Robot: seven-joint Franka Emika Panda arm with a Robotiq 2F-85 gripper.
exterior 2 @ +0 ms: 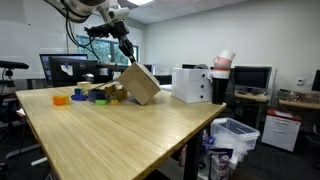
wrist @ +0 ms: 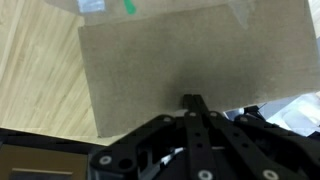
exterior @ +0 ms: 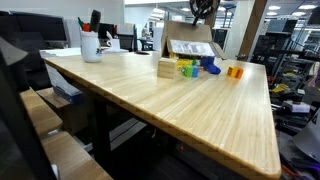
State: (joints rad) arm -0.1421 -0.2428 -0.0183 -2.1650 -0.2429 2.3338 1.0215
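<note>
- Your fingers (wrist: 186, 112) are drawn narrow, nearly together, at the near edge of the cardboard box (wrist: 160, 70). From the wrist view they seem to pinch that edge, though the contact itself is hard to make out.
- In both exterior views the cardboard box (exterior 2: 141, 86) is at the far end of the surface (exterior 2: 120, 135), tipped up on a lower edge, with the arm coming down onto its upper corner.
- Just beside the box is a row of small blocks: a wooden block (exterior: 166, 68), a yellow-green block (exterior: 187, 70), a blue block (exterior: 210, 70) and an orange block (exterior: 235, 71) a little apart.
- A white mug (exterior: 91, 46) stuffed with pens stands well apart, near the opposite corner.
- The step in hand looks like tilting or lifting the box by its top edge, with the grasp made and the box partly raised.
- Your next move calls for a slow, steady motion. Cardboard held by one thin edge can bend or slip, and a swing toward the blocks would knock them.
</note>
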